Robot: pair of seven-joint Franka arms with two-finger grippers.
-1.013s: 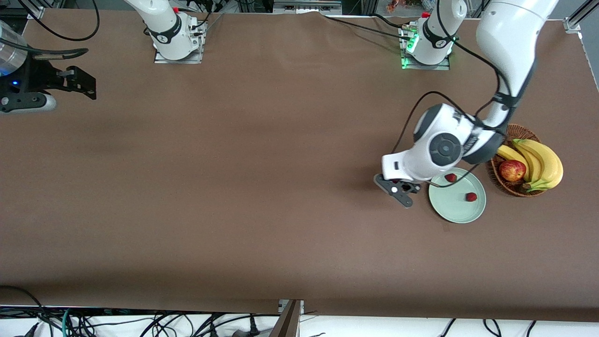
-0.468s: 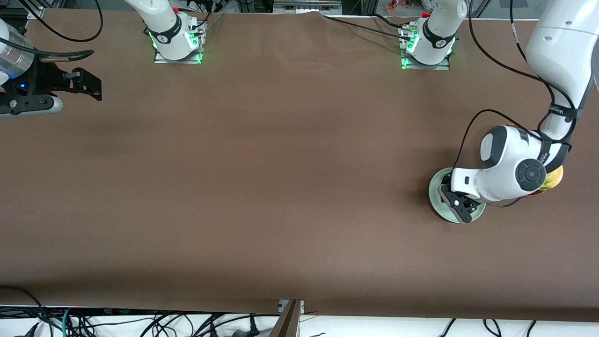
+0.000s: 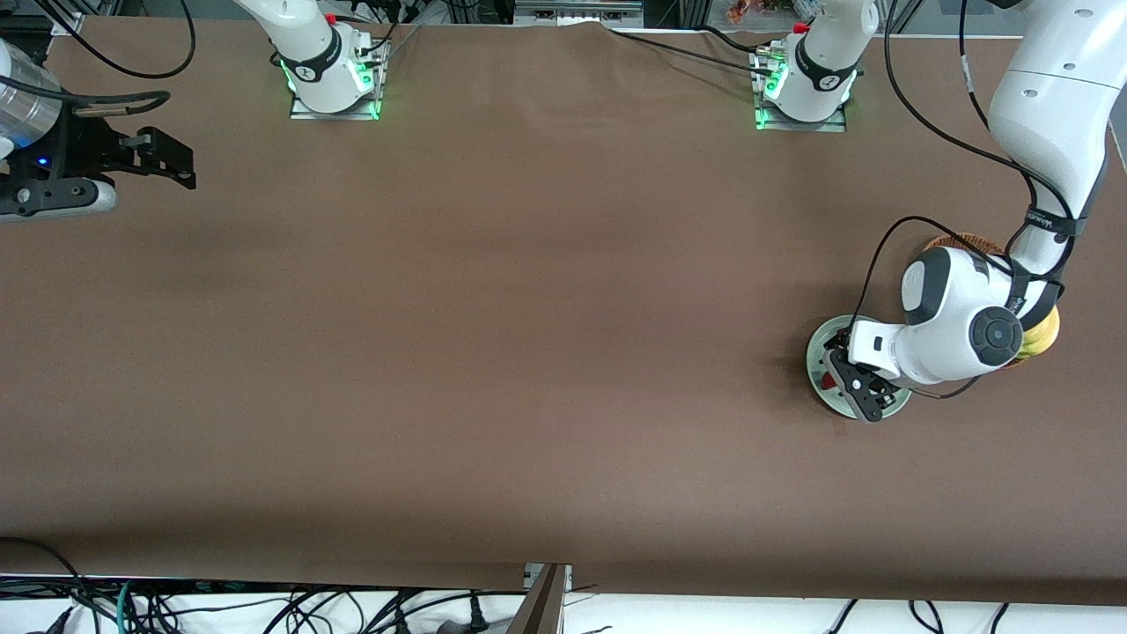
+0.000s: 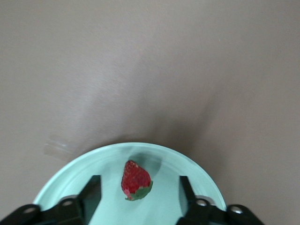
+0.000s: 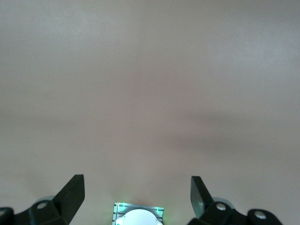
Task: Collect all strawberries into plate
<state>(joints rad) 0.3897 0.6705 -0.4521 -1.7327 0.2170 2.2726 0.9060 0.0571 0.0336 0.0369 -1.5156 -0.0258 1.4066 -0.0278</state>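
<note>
A small red strawberry [image 4: 136, 181] with a green leafy top lies on the pale mint-green plate [image 4: 187, 168], between the two dark fingers [image 4: 91, 192] of the left pincer [image 4: 138, 194], which stand spread on either side of the berry without touching it. From the front, the left pincer [image 3: 852, 385] hangs low over the plate [image 3: 817, 352], and a speck of red [image 3: 827, 381] shows on the plate beside it; the arm's wrist hides much of the plate. The plate sits on the brown desk [image 3: 528, 308] toward the left arm's end. Just beside it, mostly hidden by the arm, a brown wicker basket [image 3: 955, 241] holds a yellow banana [image 3: 1046, 335]. The right pincer [image 3: 167, 163] waits above the right arm's end of the desk, its fingers [image 5: 70, 194] spread wide, holding nothing
</note>
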